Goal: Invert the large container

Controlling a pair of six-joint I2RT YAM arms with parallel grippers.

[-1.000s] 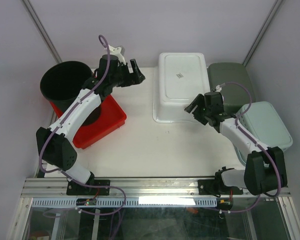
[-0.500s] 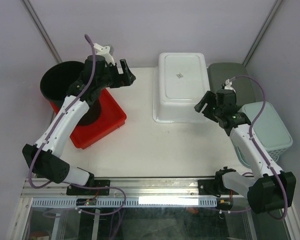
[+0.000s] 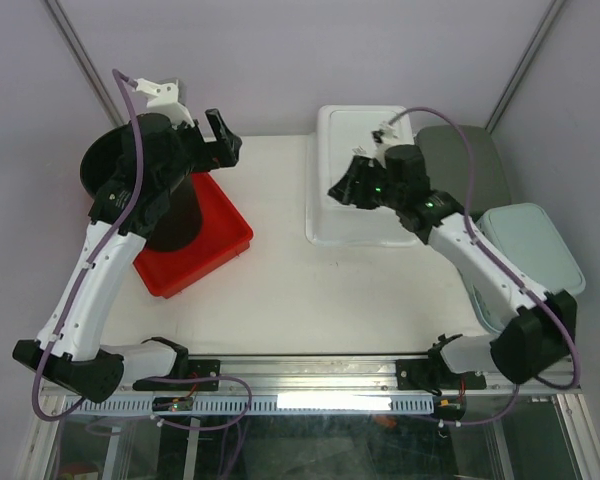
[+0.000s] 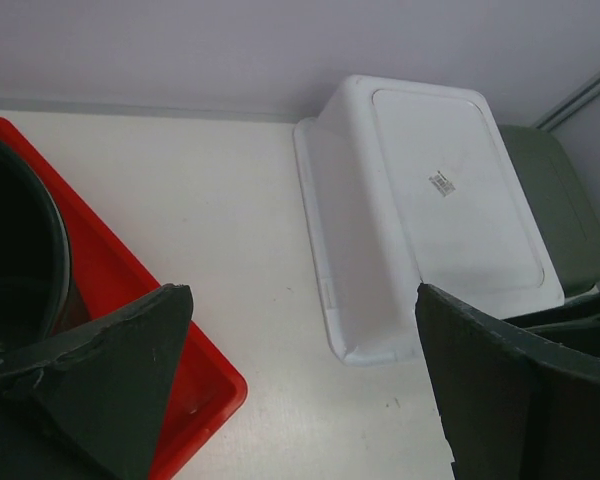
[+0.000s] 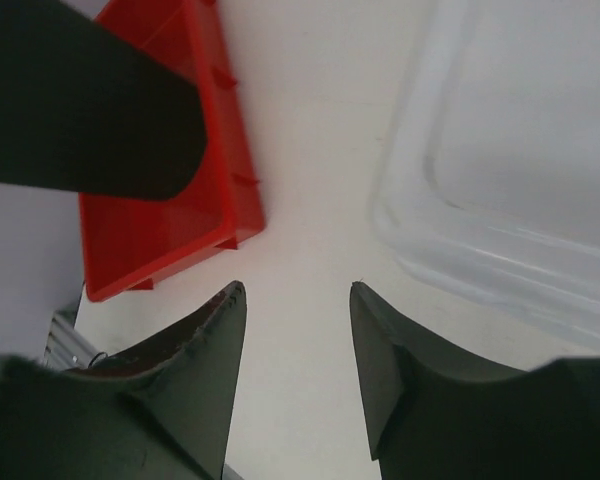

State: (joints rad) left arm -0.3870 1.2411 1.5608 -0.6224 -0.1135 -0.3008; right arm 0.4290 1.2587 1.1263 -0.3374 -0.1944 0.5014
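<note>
Pale walls close in a white table (image 3: pixel 280 290). The large white container (image 3: pixel 365 150) sits at the upper centre-right of the overhead frame. Its labelled base seems to face up already, and its long axis runs up and down the frame. The right gripper (image 3: pixel 342 190) hangs over its lower left edge, jaws partly spread on nothing. The left gripper (image 3: pixel 223 145), wide apart and empty, is well off at upper left, by the red tray (image 3: pixel 215 245) and black bucket (image 3: pixel 110 165). The right arm is plainly nearer.
</note>
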